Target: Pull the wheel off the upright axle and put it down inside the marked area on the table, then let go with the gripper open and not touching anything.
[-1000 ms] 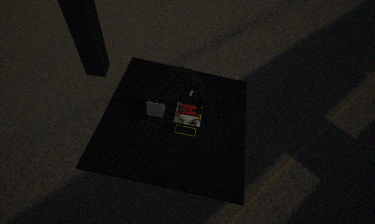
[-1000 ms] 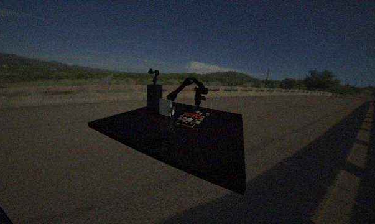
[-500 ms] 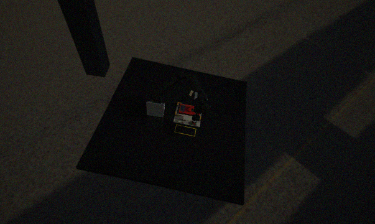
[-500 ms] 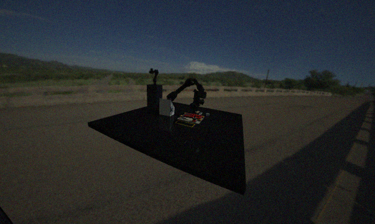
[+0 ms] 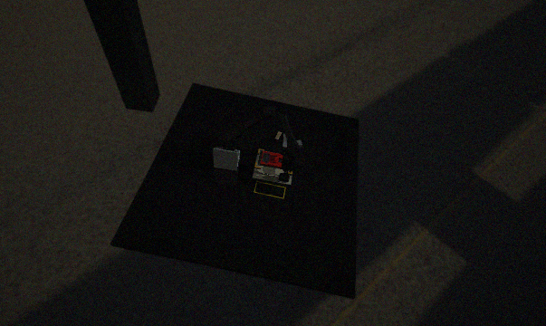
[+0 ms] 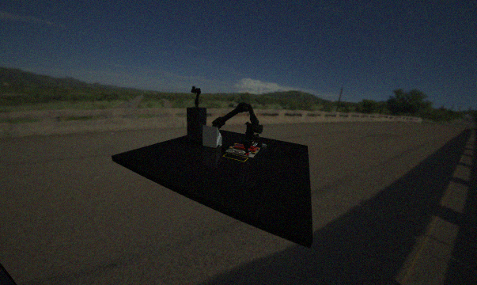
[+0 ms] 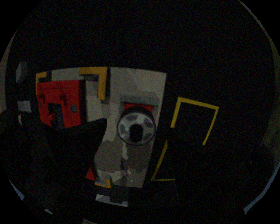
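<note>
The wheel (image 7: 127, 125), a grey disc with a dark rim, shows in the wrist view on the light board (image 7: 138, 82) (image 5: 255, 179), in front of a small red block. The upright axle shows only as a dark spot at its centre. My gripper (image 7: 138, 127) (image 6: 247, 153) is open. Its dark fingers stand on either side of the wheel, above the board; contact with the wheel cannot be told. The arm hides the wheel in the top view. The marked area is a yellow outline (image 5: 269, 195) (image 6: 234, 159) (image 7: 198, 103) beside the board, with nothing visible inside; the right finger covers part of it in the wrist view.
A red part (image 5: 273, 158) (image 7: 73, 92) with yellow corner pieces lies on the same board, near the left finger. A pale box (image 5: 226, 159) (image 6: 211, 137) stands to the side. Small pale blocks (image 5: 284, 140) (image 7: 24, 105) lie behind the board. A dark pillar (image 6: 196, 120) stands at the back.
</note>
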You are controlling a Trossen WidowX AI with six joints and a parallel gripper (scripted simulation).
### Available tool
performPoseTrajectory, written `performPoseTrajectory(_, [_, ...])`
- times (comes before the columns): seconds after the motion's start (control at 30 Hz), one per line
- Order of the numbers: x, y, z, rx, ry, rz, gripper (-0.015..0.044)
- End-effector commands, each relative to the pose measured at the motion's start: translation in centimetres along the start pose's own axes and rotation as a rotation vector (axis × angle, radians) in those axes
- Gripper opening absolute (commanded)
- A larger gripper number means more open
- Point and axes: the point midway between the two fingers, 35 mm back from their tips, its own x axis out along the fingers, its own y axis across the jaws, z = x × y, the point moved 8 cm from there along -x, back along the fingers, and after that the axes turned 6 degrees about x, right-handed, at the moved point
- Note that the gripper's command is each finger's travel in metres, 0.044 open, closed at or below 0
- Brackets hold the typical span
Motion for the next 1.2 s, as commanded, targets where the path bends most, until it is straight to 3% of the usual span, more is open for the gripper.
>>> performPoseTrajectory(0.0, [1.46,-0.06,-0.42,0.008,0.004,0.006,0.0300])
performPoseTrajectory(0.1, [1.46,-0.06,-0.42,0.008,0.004,0.006,0.0300])
performPoseTrajectory(0.23, [1.14,-0.02,-0.32,0.004,0.008,0.002,0.0195])
performPoseTrajectory(0.5, [1.14,-0.02,-0.32,0.004,0.008,0.002,0.0142])
performPoseTrajectory(0.7, [1.03,-0.03,-0.31,0.004,0.008,0.002,0.0000])
performPoseTrajectory(1.17, [0.57,-0.04,-0.29,0.005,0.007,0.002,0.0000])
